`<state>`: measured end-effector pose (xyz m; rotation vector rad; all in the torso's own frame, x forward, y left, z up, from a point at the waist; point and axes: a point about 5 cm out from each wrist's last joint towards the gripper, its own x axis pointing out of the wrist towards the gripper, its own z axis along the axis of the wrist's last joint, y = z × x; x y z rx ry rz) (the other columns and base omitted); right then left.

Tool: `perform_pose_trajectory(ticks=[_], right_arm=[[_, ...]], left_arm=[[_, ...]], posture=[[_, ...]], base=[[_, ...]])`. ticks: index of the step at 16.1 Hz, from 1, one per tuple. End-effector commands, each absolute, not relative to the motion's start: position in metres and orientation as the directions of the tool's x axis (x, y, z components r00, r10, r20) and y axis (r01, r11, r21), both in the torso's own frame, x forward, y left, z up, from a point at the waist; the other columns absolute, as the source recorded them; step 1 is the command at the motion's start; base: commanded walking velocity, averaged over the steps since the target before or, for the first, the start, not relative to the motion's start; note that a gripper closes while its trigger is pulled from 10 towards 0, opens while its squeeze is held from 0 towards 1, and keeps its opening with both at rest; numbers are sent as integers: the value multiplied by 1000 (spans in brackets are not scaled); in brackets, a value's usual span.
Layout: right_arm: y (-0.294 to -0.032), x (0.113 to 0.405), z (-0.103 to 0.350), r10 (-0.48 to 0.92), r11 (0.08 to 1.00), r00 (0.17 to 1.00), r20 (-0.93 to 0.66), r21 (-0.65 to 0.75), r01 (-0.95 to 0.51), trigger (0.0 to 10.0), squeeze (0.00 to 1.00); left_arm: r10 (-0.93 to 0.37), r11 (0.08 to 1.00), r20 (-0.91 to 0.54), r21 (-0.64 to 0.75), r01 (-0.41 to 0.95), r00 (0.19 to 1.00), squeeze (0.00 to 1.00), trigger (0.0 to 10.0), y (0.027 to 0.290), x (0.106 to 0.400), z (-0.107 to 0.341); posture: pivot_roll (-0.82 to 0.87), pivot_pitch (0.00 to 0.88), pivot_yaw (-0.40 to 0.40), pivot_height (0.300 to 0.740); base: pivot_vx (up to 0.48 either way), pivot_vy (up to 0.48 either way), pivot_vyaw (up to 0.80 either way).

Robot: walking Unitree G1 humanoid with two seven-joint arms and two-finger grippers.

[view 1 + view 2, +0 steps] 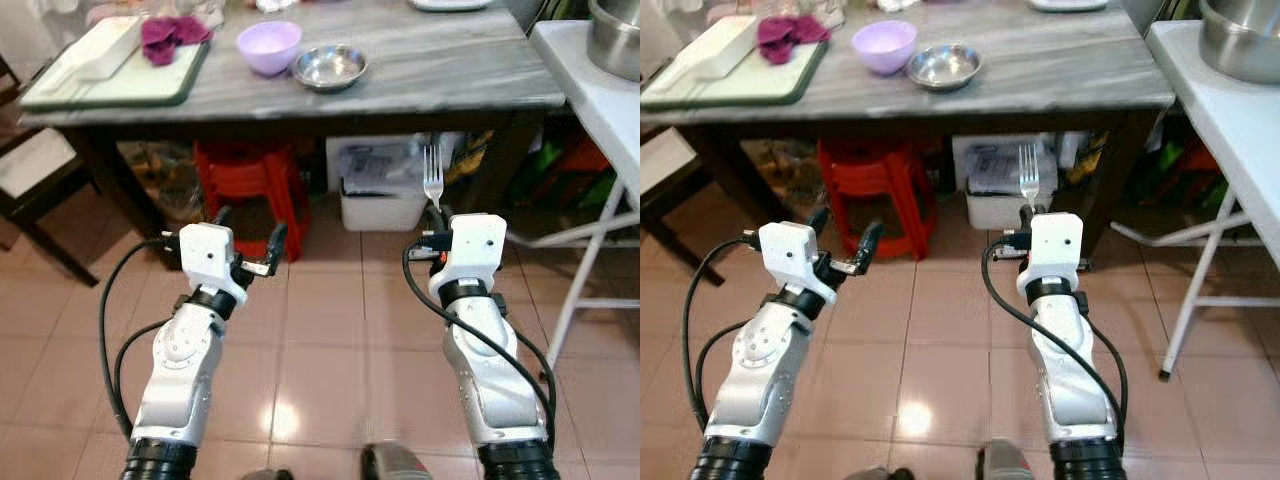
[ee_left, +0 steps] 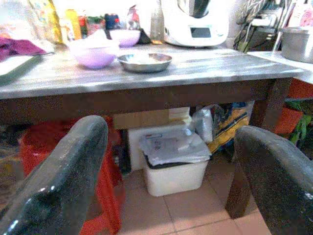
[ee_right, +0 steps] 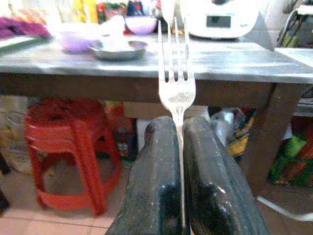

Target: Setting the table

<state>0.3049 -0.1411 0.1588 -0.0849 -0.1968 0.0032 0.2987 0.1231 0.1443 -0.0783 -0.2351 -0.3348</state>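
Observation:
My right gripper [image 1: 437, 213] is shut on a silver fork [image 1: 432, 178], whose tines point up toward the grey wooden table [image 1: 430, 75]. In the right wrist view the fork [image 3: 176, 78] stands out between the two black fingers [image 3: 154, 191]. My left gripper [image 1: 248, 237] is open and holds nothing, level with the right one, in front of the table. On the table stand a purple bowl [image 1: 268, 46] and a steel bowl [image 1: 329, 66] side by side.
A green tray [image 1: 120, 88] with a white box and a magenta cloth [image 1: 172, 36] lies at the table's left. Under the table are red stools [image 1: 248, 180] and a white bin [image 1: 380, 195]. A white folding table [image 1: 600, 110] with a steel pot stands at right.

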Motion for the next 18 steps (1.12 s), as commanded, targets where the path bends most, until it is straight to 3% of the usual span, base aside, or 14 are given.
perform_pose_trajectory(ticks=[1, 18], right_arm=[[-142, 304, 162, 2, 997, 978, 208, -75, 14, 10000, 0], [-142, 305, 163, -8, 997, 977, 213, -74, 24, 10000, 0]], left_arm=[[-313, 945, 234, -24, 327, 920, 0, 10000, 127, 298, 144], [-317, 943, 232, -26, 332, 919, 0, 10000, 124, 300, 144]], posture=[[-108, 177, 54, 740], [-116, 175, 58, 740]], base=[[480, 0, 0], [480, 0, 0]])
